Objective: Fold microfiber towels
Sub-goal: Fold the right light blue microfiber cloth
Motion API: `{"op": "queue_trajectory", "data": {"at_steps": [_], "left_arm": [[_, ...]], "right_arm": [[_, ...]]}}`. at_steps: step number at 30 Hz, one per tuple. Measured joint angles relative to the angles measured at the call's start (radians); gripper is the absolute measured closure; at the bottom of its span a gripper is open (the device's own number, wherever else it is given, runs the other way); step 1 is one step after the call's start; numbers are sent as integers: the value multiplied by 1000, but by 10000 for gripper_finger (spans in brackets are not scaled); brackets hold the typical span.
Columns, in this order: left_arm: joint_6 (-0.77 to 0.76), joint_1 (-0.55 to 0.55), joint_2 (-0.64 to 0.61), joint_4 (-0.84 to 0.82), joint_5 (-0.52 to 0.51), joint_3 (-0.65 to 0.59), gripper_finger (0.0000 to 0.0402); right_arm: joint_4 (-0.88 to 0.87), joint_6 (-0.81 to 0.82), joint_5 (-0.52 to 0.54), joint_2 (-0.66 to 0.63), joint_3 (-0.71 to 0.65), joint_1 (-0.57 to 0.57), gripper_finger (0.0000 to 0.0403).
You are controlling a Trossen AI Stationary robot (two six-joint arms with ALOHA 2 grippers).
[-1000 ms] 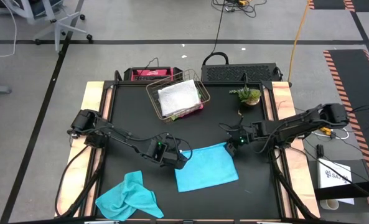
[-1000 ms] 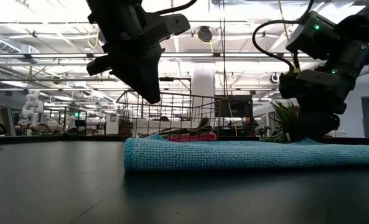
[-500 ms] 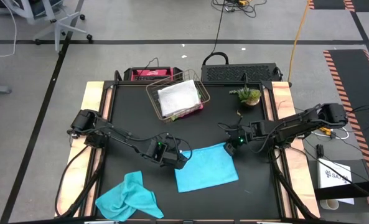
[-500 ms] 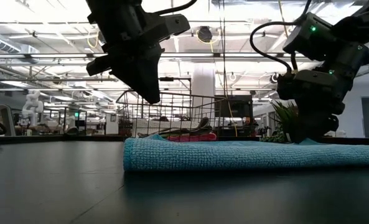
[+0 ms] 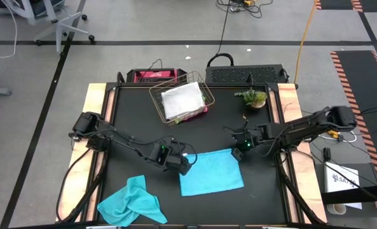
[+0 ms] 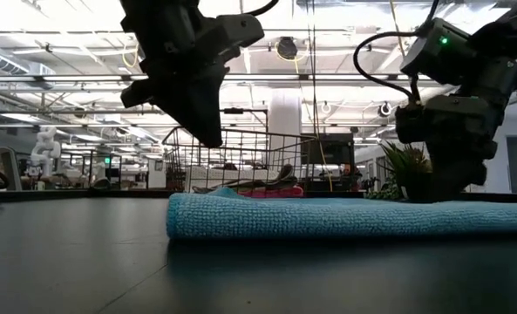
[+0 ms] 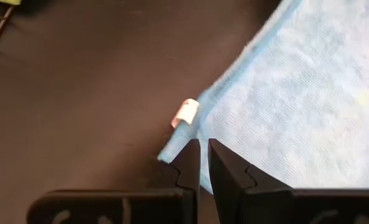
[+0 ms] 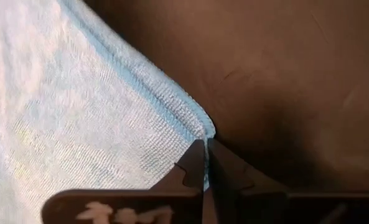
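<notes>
grippers: your right gripper pinches a turquoise towel corner narrowly, your left gripper [image 7: 203, 163] hovers above another; uneven lifting could skew your fold.

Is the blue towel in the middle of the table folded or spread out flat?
Folded. The turquoise towel lies as a neat rectangle, and the low view shows a thick doubled edge. Both grippers, left and right, sit at or above its far corners.

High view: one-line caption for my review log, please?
Right gripper meets the flat turquoise towel's far right corner; left hovers above the far left one.
</notes>
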Motion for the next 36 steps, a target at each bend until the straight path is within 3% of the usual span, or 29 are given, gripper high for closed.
{"op": "queue_trajectory", "data": {"at_steps": [9, 17, 22, 36], "left_arm": [[11, -31, 11, 39, -8, 0, 371], [9, -49, 138, 193, 10, -1, 371], [19, -51, 148, 169, 49, -1, 371], [-35, -49, 187, 166, 29, -24, 371]], "right_arm": [[-61, -64, 55, -68, 21, -75, 402], [-61, -82, 66, -88, 22, -113, 402], [-62, -75, 66, -88, 22, -113, 402], [-89, -45, 43, -88, 35, -112, 403]]}}
